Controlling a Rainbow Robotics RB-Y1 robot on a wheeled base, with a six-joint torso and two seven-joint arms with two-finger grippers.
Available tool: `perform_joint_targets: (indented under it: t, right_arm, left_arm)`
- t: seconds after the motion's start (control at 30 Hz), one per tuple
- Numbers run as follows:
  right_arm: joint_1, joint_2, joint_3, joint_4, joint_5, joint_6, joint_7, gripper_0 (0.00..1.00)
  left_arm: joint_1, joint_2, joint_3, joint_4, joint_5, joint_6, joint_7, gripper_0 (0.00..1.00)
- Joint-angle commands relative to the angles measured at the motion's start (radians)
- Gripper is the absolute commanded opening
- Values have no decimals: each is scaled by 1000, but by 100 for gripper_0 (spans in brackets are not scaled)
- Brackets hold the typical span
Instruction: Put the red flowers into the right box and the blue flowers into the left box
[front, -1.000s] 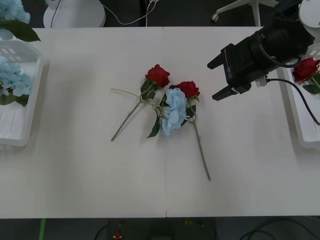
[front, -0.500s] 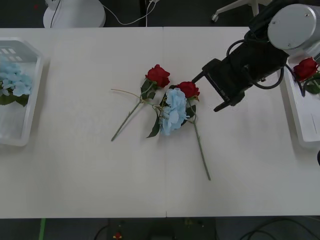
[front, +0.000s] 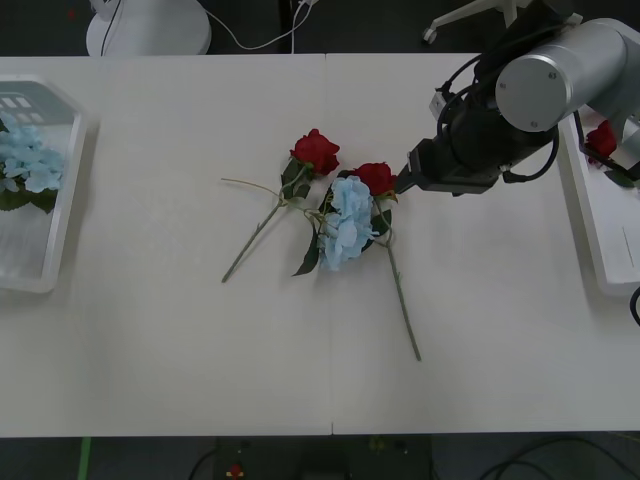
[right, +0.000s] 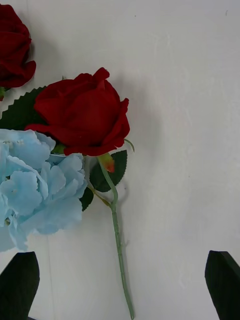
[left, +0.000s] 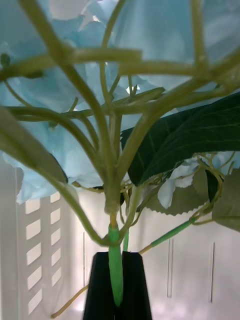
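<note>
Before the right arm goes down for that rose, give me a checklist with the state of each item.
1. Right pincer open: ok, fingers apart.
2. Rose lined up: ok, its stem lies between the fingers.
3. Rose free of neighbours: not ok, the blue flower lies against it.
4. Right box has room: ok, bare floor shows.
5. Left pincer load secure: ok, shut on a blue flower stem.
6. Left box ready: ok, blue flowers already inside.

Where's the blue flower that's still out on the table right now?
In the front view, the pale blue hydrangea-like flower lies near the table's middle, against the red rose beside the right hand.
</note>
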Motion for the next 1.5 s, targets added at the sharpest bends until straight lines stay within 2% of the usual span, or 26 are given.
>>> perform_joint_targets:
  t: [0.03,0.07,0.13,0.4,0.53,0.7,0.9,1.13,1.4,1.5]
  right_arm:
    - [-41,73,2,50,58,5,149,96]
    - [-41,84,4,59,69,3,169,96]
    - [-41,101,11,79,98,-3,202,96]
    - [-41,125,123,124,194,-102,224,96]
    - [-41,150,140,154,227,-115,230,96]
    - [-41,178,145,188,257,-113,241,96]
    - [-41,222,148,225,308,-122,242,96]
    - [-41,271,148,282,354,-158,242,95]
    - [-41,296,148,299,382,-164,239,96]
    - [-41,305,148,311,389,-168,239,88]
  left_arm:
    - [41,-11,-3,33,-6,74,13,84]
    - [41,-11,-5,35,-9,81,8,94]
    - [41,-11,-5,36,-6,85,2,100]
    - [13,32,6,35,29,71,-38,100]
    - [-39,73,41,38,77,-35,-125,100]
    - [-65,142,178,22,128,-242,-178,100]
    - [-66,213,310,-111,98,-451,-165,100]
    - [-65,205,342,-249,128,-541,-101,100]
    - [-63,115,342,-401,120,-534,92,100]
    - [-65,64,342,-447,77,-514,114,100]
